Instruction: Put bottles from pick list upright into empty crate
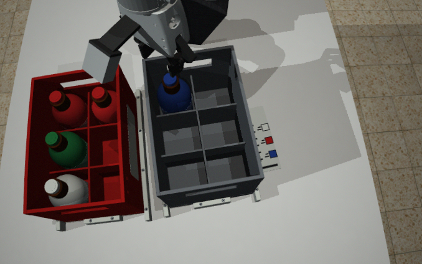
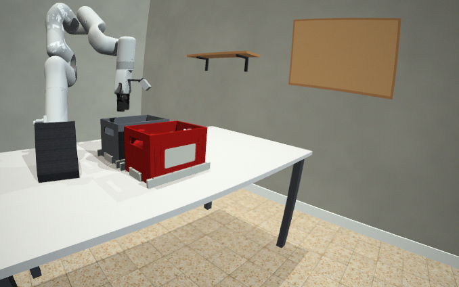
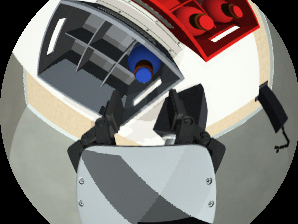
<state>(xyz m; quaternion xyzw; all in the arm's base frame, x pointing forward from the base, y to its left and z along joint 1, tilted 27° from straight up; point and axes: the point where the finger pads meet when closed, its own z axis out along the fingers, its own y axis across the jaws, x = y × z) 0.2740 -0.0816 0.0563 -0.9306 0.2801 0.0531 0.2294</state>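
My gripper is open and empty, above the back end of the grey crate. A blue bottle stands upright in its back-left compartment; its other compartments look empty. The red crate holds two red bottles at the back, a green bottle middle left and a white bottle front left. The pick list shows blue, red and white squares from its black bar; the crate partly hides its marks, so counts are unclear.
Pale rails run between the crates, with short blocks at their front ends. The grey crate's dividers and high walls surround the compartments. The black robot base stands behind the crates.
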